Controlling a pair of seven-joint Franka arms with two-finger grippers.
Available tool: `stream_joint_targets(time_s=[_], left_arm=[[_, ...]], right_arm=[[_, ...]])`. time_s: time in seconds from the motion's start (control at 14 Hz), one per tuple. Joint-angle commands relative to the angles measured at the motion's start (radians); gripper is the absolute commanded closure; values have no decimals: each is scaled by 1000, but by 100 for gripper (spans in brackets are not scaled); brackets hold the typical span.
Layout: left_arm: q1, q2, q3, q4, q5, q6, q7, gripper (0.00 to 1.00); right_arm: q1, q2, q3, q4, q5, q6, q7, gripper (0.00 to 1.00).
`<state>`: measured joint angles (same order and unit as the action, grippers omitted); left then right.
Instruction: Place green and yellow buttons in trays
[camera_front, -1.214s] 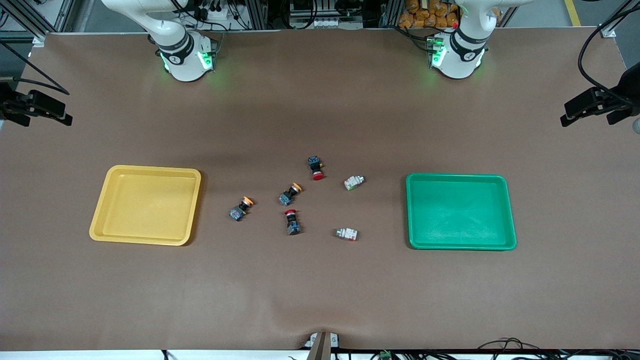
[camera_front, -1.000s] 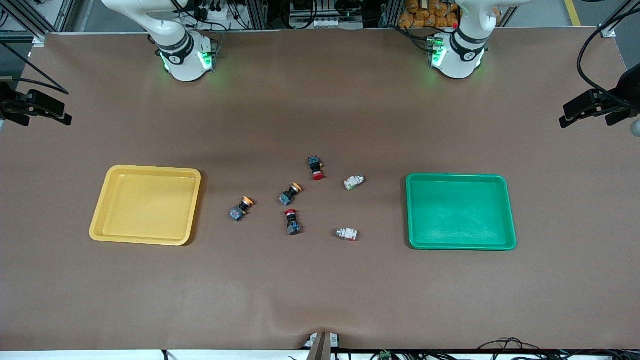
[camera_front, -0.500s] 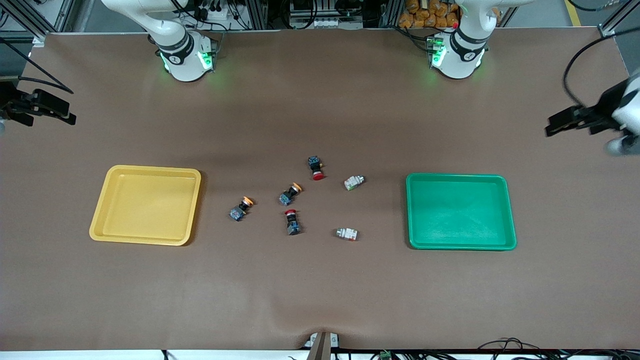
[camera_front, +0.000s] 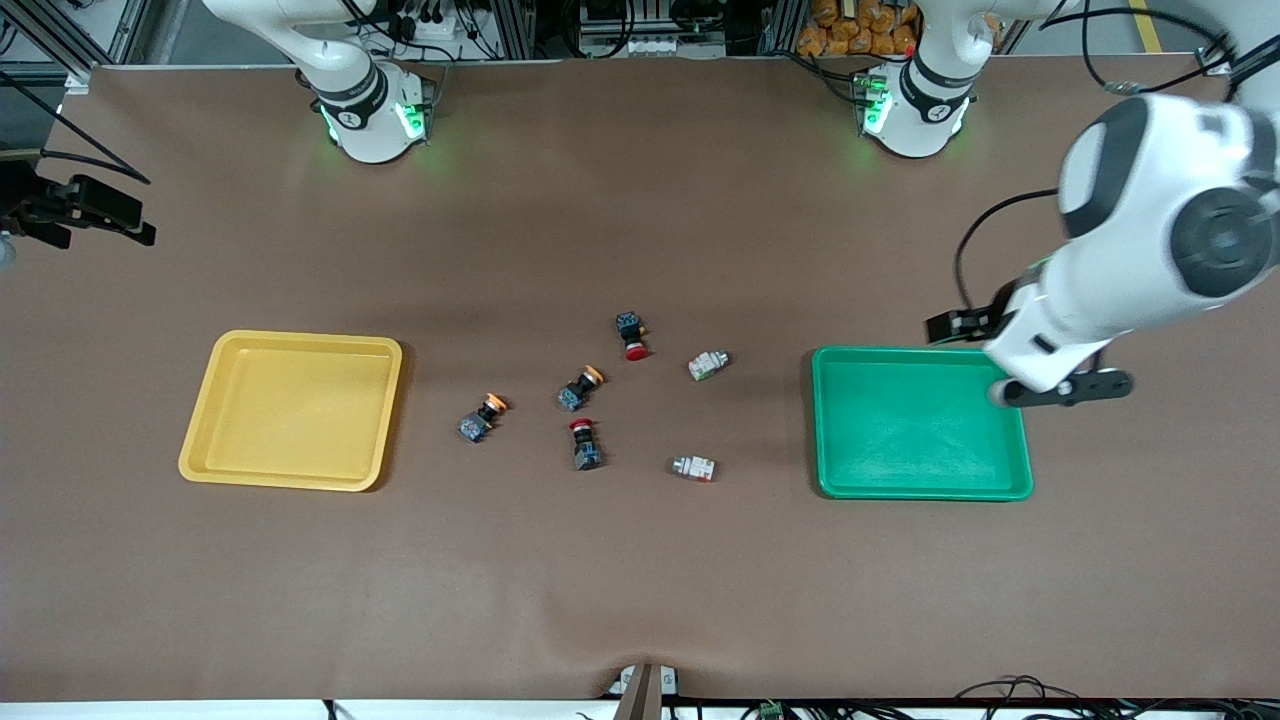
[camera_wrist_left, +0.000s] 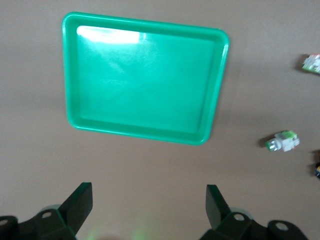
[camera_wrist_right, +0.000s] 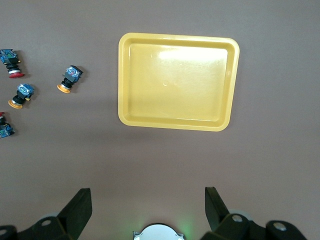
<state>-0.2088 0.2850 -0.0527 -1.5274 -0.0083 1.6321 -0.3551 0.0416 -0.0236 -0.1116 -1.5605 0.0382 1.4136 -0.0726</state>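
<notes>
Two green buttons with white bodies lie on the mat beside the green tray. Two yellow buttons with dark bodies lie toward the yellow tray. Both trays hold nothing. My left gripper hangs open and holds nothing, high over bare mat by the green tray's edge farther from the front camera; both green buttons show to the side there. The right gripper is open with nothing in it, high over the mat between its base and the yellow tray.
Two dark switches with red caps lie among the buttons in the middle of the table. My left arm's white forearm hangs over the green tray's corner at its own end of the table.
The left arm has swung in from the table's edge to the green tray, its gripper still open. The right gripper has hardly moved. Buttons and trays lie as before.
</notes>
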Motion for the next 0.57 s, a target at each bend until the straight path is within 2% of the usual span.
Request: stream_joint_targets(time_s=[0.0, 0.21, 0.5], left_arm=[[-59, 84, -1, 24, 8, 81, -71, 0], [-110, 207, -3, 59, 1, 273, -194, 0], [-165, 341, -3, 115, -4, 446, -404, 0]], right_arm=[[3, -22, 6, -6, -14, -13, 2, 0], [6, -22, 4, -4, -14, -19, -2, 0], [4, -16, 1, -6, -12, -12, -6, 0]])
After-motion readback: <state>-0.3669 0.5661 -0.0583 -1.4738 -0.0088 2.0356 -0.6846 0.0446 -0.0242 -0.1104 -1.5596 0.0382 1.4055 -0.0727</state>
